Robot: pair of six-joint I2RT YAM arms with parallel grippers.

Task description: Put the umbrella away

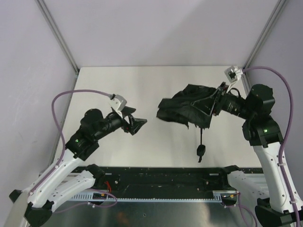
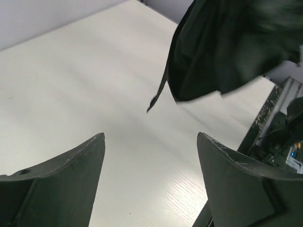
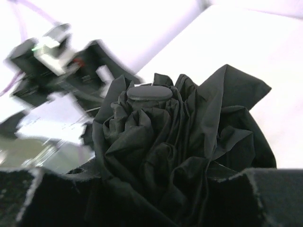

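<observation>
Right wrist view: my right fingers (image 3: 265,189) clamp the bunched umbrella (image 3: 175,137) between them, its cap facing away.
On the top external camera I see the right gripper (image 1: 214,101) holding it over the table (image 1: 118,85), strap (image 1: 200,137) dangling. My left gripper (image 1: 136,124) gapes wide and empty, well apart on the left.

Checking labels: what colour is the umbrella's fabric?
The umbrella is plain black, no pattern; clearest in the right wrist view.
</observation>
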